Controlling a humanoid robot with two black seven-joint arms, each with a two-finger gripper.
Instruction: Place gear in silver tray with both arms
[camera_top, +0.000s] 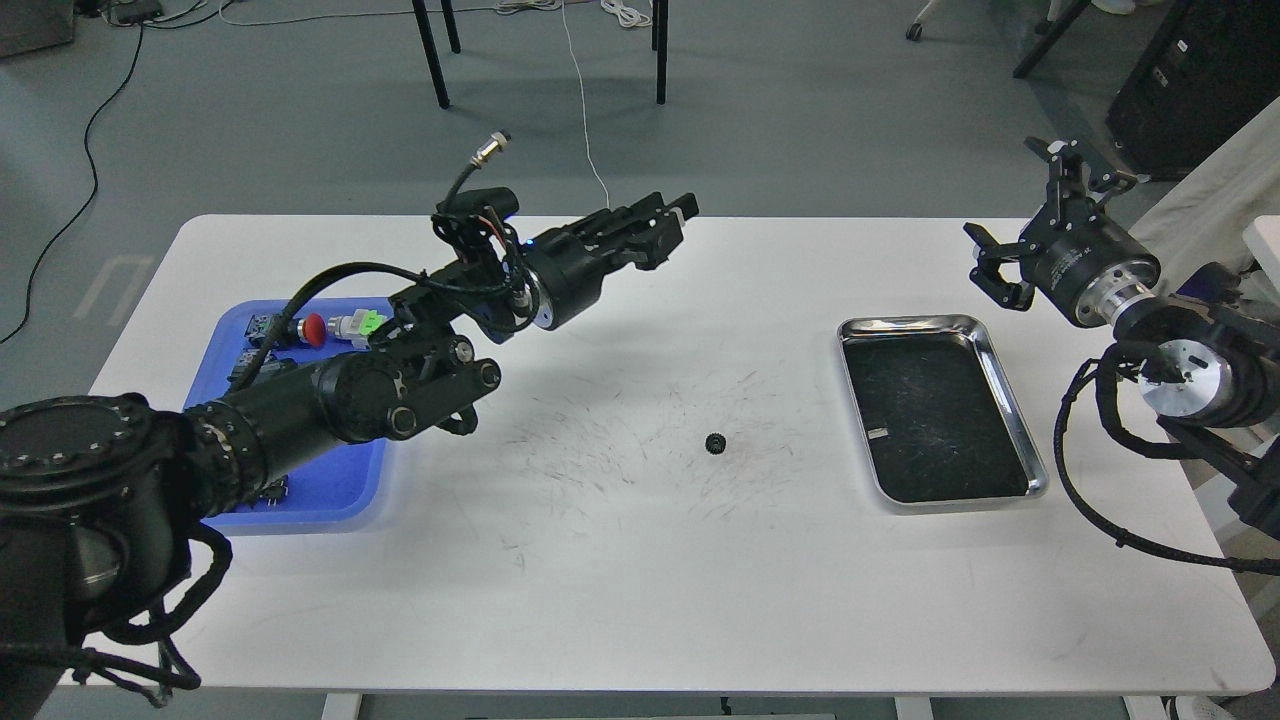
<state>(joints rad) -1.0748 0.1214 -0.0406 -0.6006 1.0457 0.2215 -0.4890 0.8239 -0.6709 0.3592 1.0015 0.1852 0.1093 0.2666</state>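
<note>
A small black gear (715, 442) lies alone on the white table (640, 580), near its middle. The silver tray (1012, 385) sits to the right of the gear, with nothing in it and a dark scratched bottom. My left gripper (672, 212) hovers over the table's back middle, well behind and left of the gear; its fingers lie close together with nothing between them. My right gripper (1020, 215) hangs above the table's back right corner, behind the tray, with its fingers spread wide and nothing held.
A blue plastic tray (330, 495) at the left holds small parts, among them a red button (314, 329) and a green-and-white piece (358, 325); my left arm covers much of it. Chair legs and cables lie on the floor beyond the table.
</note>
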